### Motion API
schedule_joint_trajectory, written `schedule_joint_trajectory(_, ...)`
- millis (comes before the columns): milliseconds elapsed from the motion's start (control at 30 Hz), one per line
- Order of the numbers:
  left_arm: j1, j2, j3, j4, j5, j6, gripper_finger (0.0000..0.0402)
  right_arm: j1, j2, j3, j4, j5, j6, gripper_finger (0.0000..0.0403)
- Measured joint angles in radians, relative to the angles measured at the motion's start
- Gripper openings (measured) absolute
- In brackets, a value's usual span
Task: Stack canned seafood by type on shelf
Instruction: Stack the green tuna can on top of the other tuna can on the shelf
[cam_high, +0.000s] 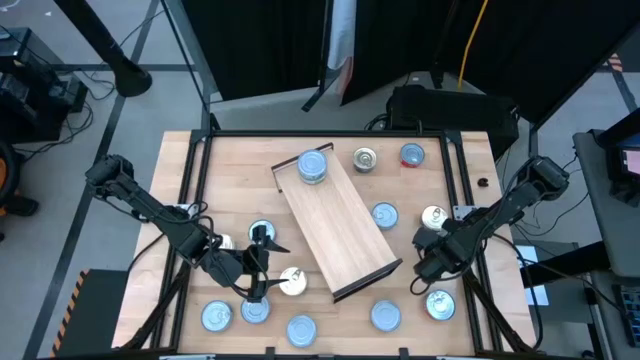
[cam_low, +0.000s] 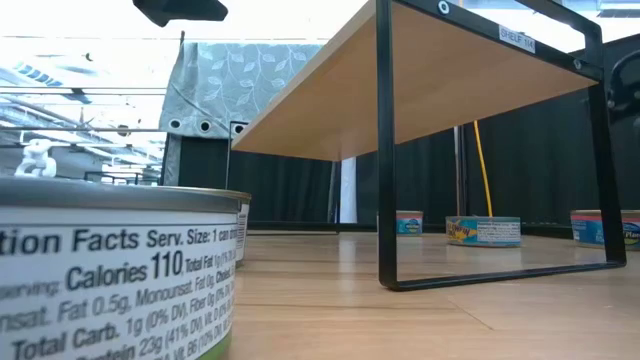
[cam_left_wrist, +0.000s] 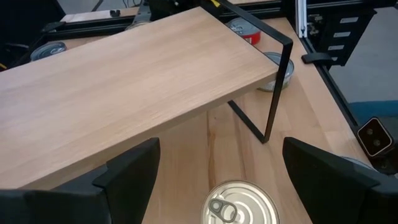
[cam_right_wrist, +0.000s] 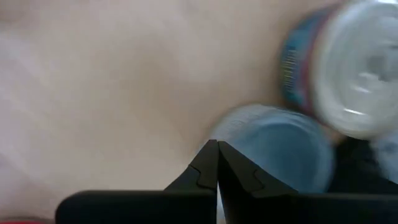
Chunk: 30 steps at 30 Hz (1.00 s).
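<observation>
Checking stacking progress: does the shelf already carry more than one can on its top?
No. In the high view only one blue-topped can sits on the shelf, at its far end.

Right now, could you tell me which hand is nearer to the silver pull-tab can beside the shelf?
Left. The left hand stands open right at the silver pull-tab can; the right hand is shut, across the shelf.

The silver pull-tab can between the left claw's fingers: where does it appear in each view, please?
High view: silver pull-tab can lies lower centre, in front of the open left claw, beside the shelf.
Low view: cannot tell; a large label fills the near left.
Left wrist view: can at bottom centre, between the fingers.
Right wrist view: not in it.
Shared landmark: the shelf's dark leg.
</observation>
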Motion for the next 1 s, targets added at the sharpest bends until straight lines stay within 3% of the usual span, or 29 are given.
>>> schedule_joint_trajectory(533,0.0,0.0,0.0,-0.001,-0.004,-0.002,0.0338,0.0,0.045,-0.042,0.061,-0.003,0.055,0.0)
schedule_joint_trajectory(800,0.0,0.0,0.0,-0.003,-0.004,-0.002,0.0338,0.0,0.078,-0.051,0.344,-0.031,-0.031,0.0)
schedule_joint_trajectory(1000,0.0,0.0,0.0,-0.002,-0.004,-0.001,0.0338,0.0,0.079,0.007,0.231,-0.017,-0.03,0.0)
